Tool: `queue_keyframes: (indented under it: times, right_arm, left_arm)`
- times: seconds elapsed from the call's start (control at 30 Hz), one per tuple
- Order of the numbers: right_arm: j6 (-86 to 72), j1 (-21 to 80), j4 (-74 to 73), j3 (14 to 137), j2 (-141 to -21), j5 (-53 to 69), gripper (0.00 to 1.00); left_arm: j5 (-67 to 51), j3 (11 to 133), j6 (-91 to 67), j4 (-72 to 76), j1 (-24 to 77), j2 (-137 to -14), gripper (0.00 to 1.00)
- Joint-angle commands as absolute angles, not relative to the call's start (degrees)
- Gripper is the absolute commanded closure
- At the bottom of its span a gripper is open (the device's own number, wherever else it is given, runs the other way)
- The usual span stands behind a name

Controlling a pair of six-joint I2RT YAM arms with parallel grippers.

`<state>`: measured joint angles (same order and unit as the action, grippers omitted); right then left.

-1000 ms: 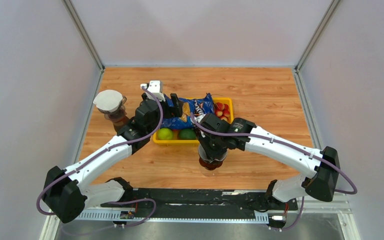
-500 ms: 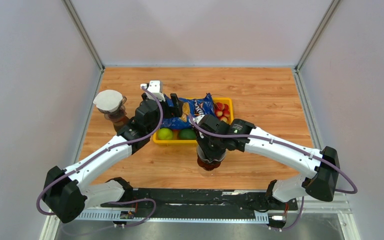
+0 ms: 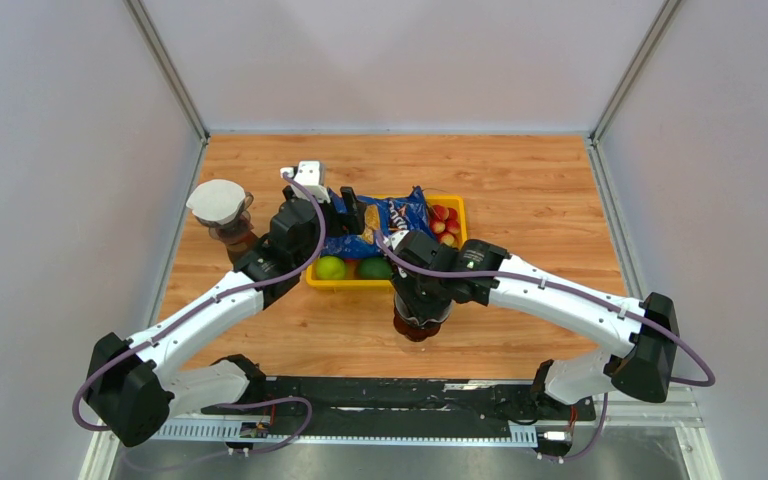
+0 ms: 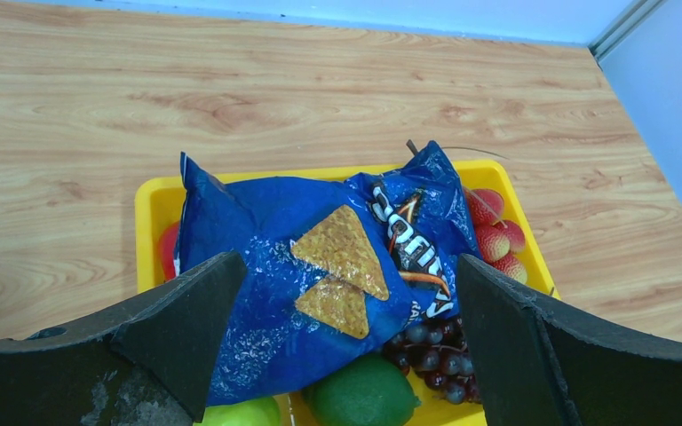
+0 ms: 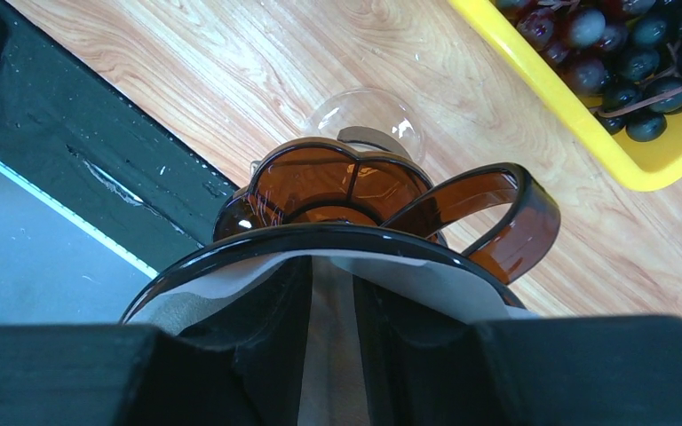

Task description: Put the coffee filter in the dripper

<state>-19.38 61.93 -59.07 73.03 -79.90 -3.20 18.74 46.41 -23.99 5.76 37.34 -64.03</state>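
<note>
Moved a bit to its left, the right gripper [image 5: 330, 306] has its fingers [image 5: 262, 328] down inside the dripper [image 5: 329, 186], a little apart, with the filter [image 5: 448, 288] between them; I cannot tell if they pinch it. The left gripper [image 4: 351, 266] is spread wide over the chip bag [image 4: 257, 231].

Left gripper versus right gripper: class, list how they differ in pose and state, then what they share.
The left gripper stands wide open; the right gripper has its fingers close together. The left gripper hovers over the yellow tray, holding nothing; the right gripper reaches into the brown dripper, white coffee filter showing between its fingers. Both have black fingers.
</note>
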Motion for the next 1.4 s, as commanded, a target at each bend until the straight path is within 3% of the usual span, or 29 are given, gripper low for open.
queue_keyframes:
  times: [0.0, 0.37, 0.67, 0.77, 0.97, 1.07, 1.37]
  right_arm:
    - [-20.5, 62.6, -59.6, 74.2, -80.4, -4.0, 0.66]
    - [-20.7, 62.8, -60.7, 75.7, -80.2, -4.4, 0.53]
    - [-20.8, 63.0, -61.8, 76.6, -80.9, -5.0, 0.50]
    - [-20.8, 63.0, -62.0, 76.8, -81.1, -5.2, 0.50]
    - [-20.8, 63.3, -62.0, 77.1, -81.2, -5.3, 0.66]
    - [-21.0, 63.4, -62.1, 77.6, -81.1, -5.6, 0.68]
    - [-21.5, 63.6, -62.2, 79.5, -80.5, -5.1, 0.62]
  left_arm:
    - [18.6, 46.2, -24.6, 6.5, 37.0, -62.4, 0.00]
    - [18.5, 46.3, -24.6, 6.7, 36.9, -62.5, 0.00]
    - [18.5, 46.3, -24.6, 6.7, 36.9, -62.4, 0.00]
    - [18.5, 46.3, -24.6, 6.7, 36.9, -62.4, 0.00]
    - [18.5, 46.3, -24.6, 6.6, 36.8, -62.2, 0.00]
    - [18.4, 46.4, -24.5, 6.7, 36.8, -62.3, 0.00]
    - [18.2, 46.3, -24.6, 6.7, 36.8, -62.3, 0.00]
